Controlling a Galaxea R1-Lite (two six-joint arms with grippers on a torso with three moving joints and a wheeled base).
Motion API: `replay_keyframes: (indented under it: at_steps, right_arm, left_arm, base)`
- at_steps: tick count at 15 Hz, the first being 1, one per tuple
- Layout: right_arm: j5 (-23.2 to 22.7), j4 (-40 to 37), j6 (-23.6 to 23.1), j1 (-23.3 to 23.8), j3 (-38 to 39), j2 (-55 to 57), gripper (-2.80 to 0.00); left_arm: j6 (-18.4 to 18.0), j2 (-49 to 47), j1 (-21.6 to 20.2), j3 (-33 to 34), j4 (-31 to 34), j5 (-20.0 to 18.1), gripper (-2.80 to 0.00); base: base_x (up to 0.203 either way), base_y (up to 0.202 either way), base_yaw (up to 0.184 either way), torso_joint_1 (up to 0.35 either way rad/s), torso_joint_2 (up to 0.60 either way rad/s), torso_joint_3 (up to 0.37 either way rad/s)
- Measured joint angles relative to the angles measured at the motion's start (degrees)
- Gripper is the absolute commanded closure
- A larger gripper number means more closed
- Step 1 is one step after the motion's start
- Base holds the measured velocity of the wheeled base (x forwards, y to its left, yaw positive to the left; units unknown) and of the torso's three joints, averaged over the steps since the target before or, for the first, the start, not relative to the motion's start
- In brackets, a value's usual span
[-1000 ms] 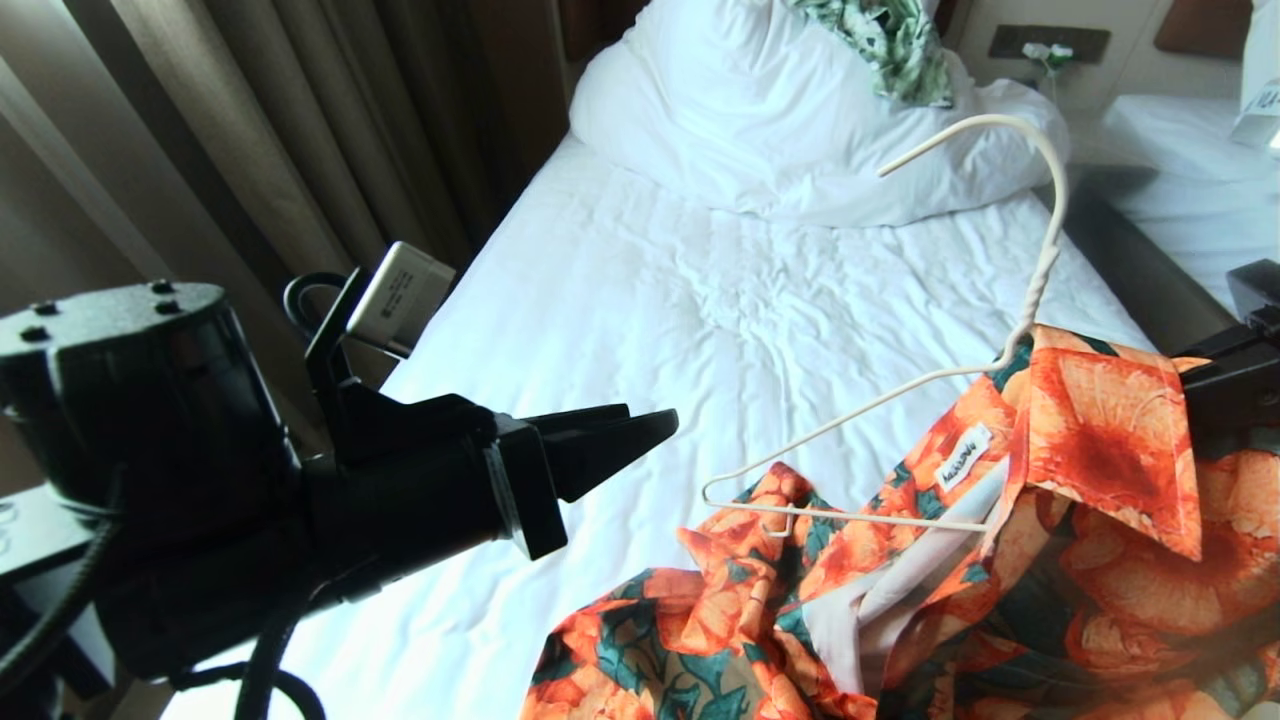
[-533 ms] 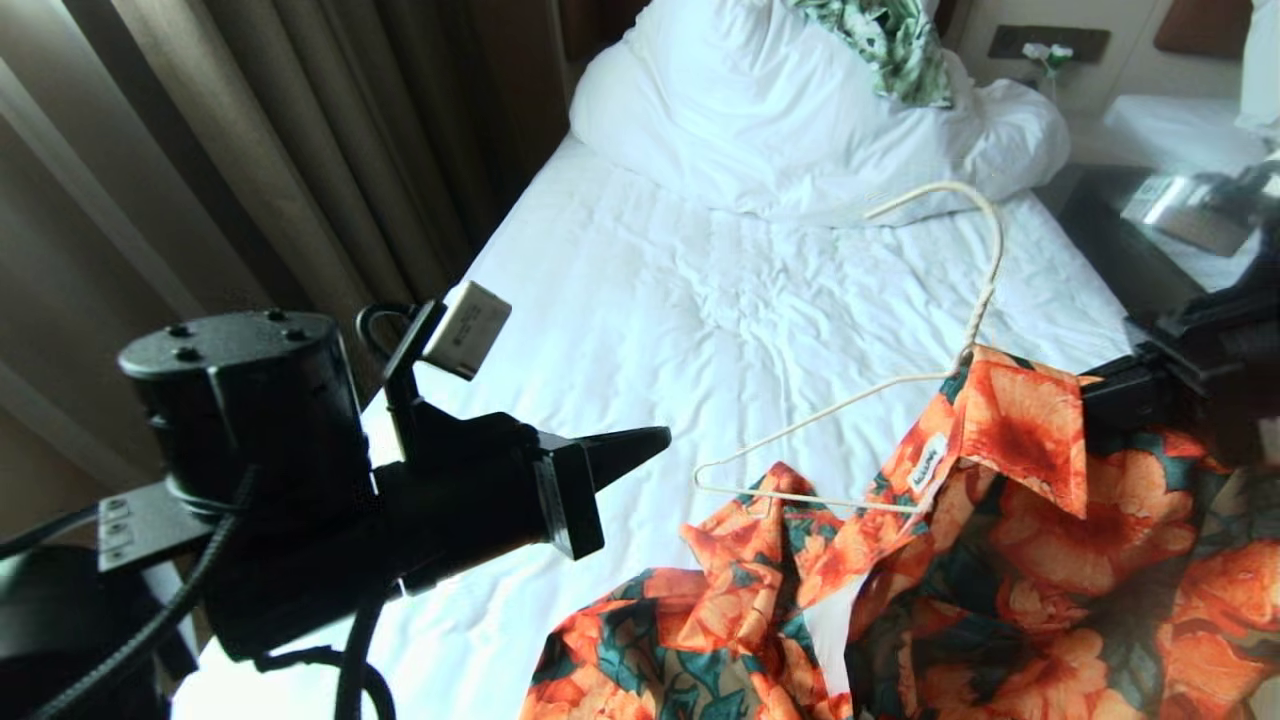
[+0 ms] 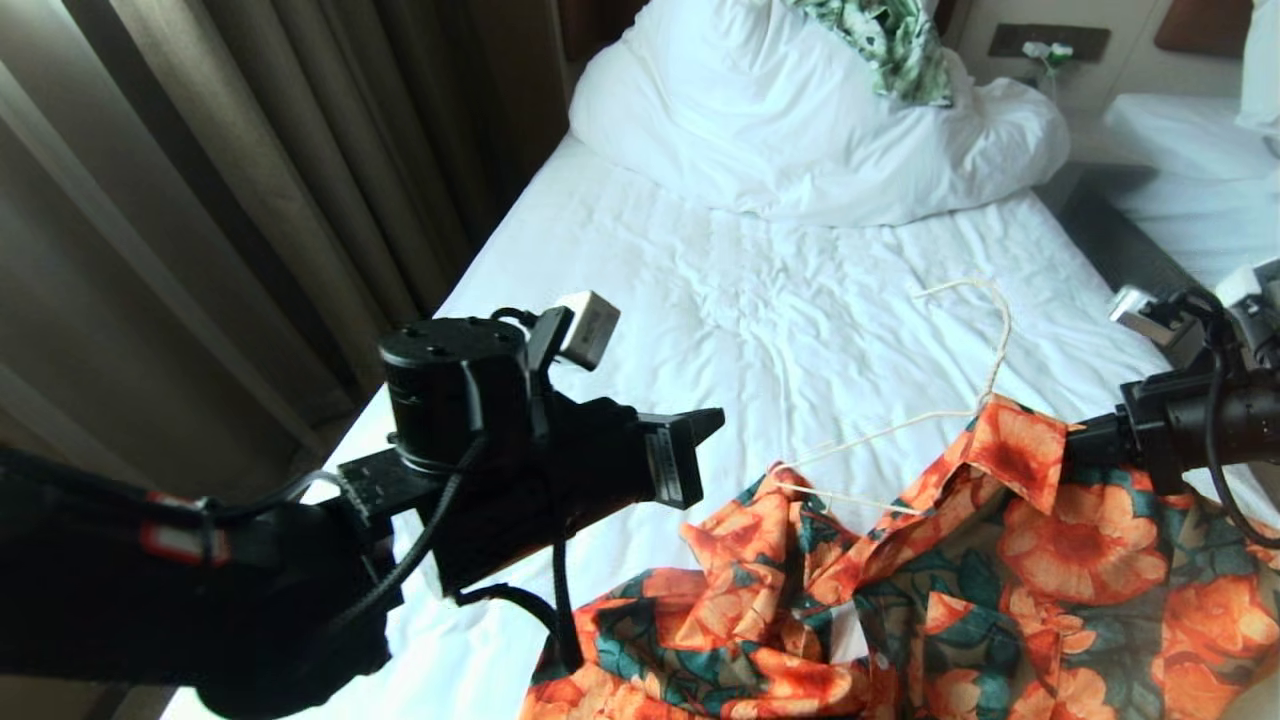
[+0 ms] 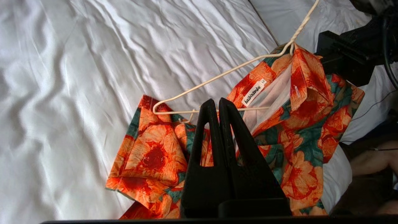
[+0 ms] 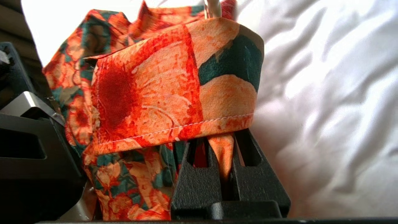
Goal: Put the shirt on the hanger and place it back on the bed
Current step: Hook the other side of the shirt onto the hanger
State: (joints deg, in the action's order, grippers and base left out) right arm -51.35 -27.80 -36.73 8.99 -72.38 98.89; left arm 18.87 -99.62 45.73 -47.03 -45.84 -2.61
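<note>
The orange-flowered shirt [image 3: 1000,580] lies crumpled on the near right part of the bed [image 3: 700,300], one shoulder draped over the hanger. The cream wire hanger [image 3: 900,425] is partly inside the collar, with its hook [image 3: 985,300] low over the sheet. My right gripper [image 3: 1075,440] is shut on the shirt by the collar; in the right wrist view orange fabric [image 5: 155,87] is pinched in the gripper [image 5: 220,140]. My left gripper [image 3: 712,420] is shut and empty, hovering just left of the shirt. Its tips [image 4: 216,101] are near the hanger's bottom bar [image 4: 217,75] and the neck label [image 4: 253,92].
A bunched white duvet and pillow [image 3: 780,110] fill the head of the bed, with a green-and-white leaf-print garment [image 3: 895,45] on top. Brown curtains [image 3: 250,150] hang along the left. A second white bed [image 3: 1190,180] stands at the right across a dark gap [image 3: 1120,230].
My right gripper has lowered the shirt and hanger onto the bed, so the hook has sunk. My left gripper has shut and moved forward and right toward the shirt.
</note>
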Motion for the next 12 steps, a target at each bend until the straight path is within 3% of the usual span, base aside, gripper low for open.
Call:
replay_keyframes:
  at_steps: [4,7,9,12]
  right_arm:
    - [0.05,8.39,-0.59,5.57,5.80,2.90,0.00]
    - [0.06,12.22,-1.34,9.38,10.17,4.14,0.00]
    - [0.13,14.25,-1.74,10.80,13.21,4.61,0.00]
    - [0.35,17.45,-1.80,11.37,18.33,3.72,0.00]
  left_arm:
    - [-0.02,-4.86,2.46,-3.10,0.59,0.72,0.00]
    - [0.00,-8.19,5.90,-6.34,7.16,3.07,0.00]
    - [0.06,-10.75,8.15,-8.81,11.28,5.00,0.00]
    - [-0.01,-14.29,11.14,-11.68,12.28,6.96,0.00]
  base:
    - [0.000,0.000,0.000,0.000,0.00,0.000]
    - [0.000,0.000,0.000,0.000,0.00,0.000]
    - [0.000,0.000,0.000,0.000,0.00,0.000]
    - [0.000,0.000,0.000,0.000,0.00,0.000]
